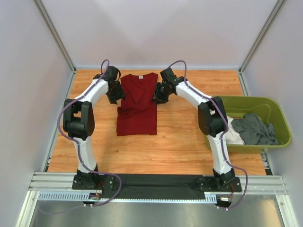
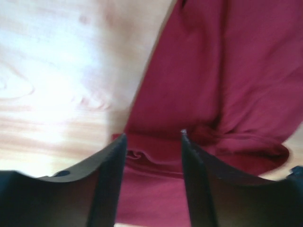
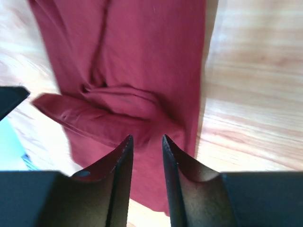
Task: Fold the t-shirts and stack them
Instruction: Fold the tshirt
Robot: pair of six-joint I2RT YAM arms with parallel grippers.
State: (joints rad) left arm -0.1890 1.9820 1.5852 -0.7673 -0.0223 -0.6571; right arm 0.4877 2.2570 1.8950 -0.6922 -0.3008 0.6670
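The dark red t-shirt (image 1: 138, 105) lies on the wooden table, its sides folded in to a narrow strip, with the white neck label (image 1: 140, 76) at the far end. My left gripper (image 1: 115, 97) hovers at its left edge, open and empty; the left wrist view shows the red cloth (image 2: 222, 71) just beyond the fingertips (image 2: 121, 142). My right gripper (image 1: 157, 97) is at the shirt's right edge, open, over the folded sleeve (image 3: 118, 101). A dark grey shirt (image 1: 255, 128) and a white shirt (image 1: 233, 136) lie in the olive-green tub (image 1: 279, 120).
The tub stands at the table's right edge beside the right arm. Bare wood (image 1: 189, 142) lies in front of the red shirt. White walls close in the back and sides.
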